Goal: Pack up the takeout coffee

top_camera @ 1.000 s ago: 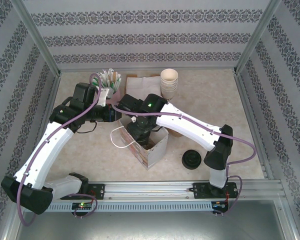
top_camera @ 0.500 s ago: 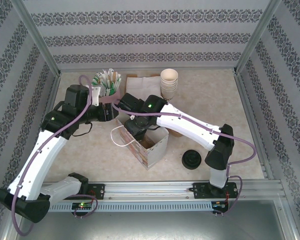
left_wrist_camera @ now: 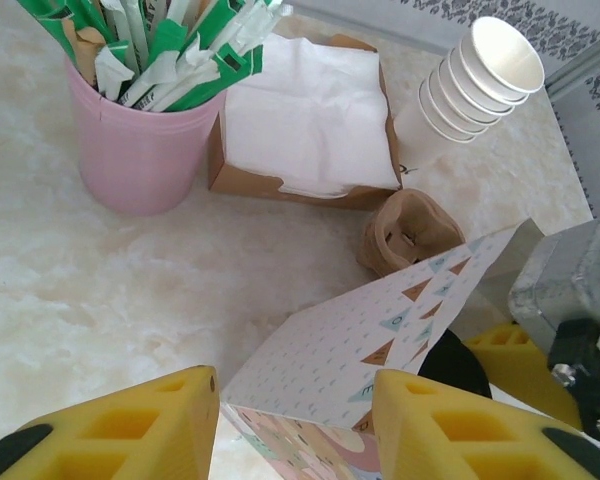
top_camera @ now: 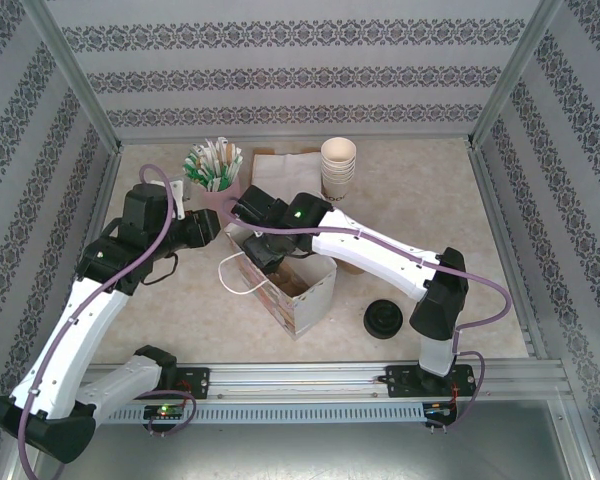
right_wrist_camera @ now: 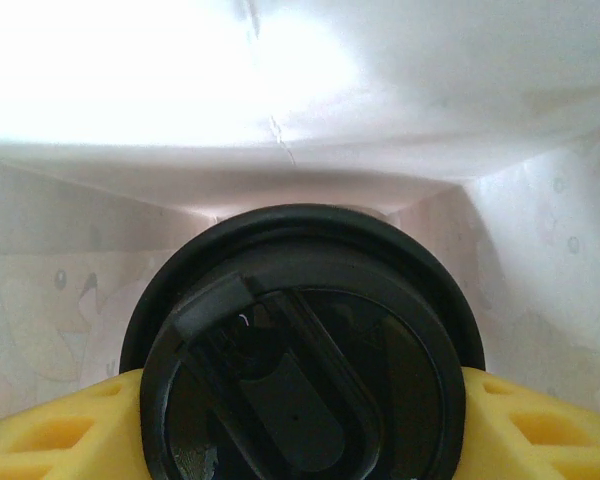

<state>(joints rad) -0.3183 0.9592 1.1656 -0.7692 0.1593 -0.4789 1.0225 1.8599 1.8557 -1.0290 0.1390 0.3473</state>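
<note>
takeout coffee (right_wrist_camera: 300, 370) lid cropped below, cup wall hidden beneath, right tool (top_camera: 268, 254) tips lost inside paper bag (top_camera: 315, 297), left tool (left_wrist_camera: 296, 388) fingers cropped

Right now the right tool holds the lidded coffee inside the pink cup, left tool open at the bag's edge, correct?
Not the pink cup: the right tool holds the coffee inside the bag, whose walls surround it in the right wrist view. The left tool is open at the bag's edge.
</note>
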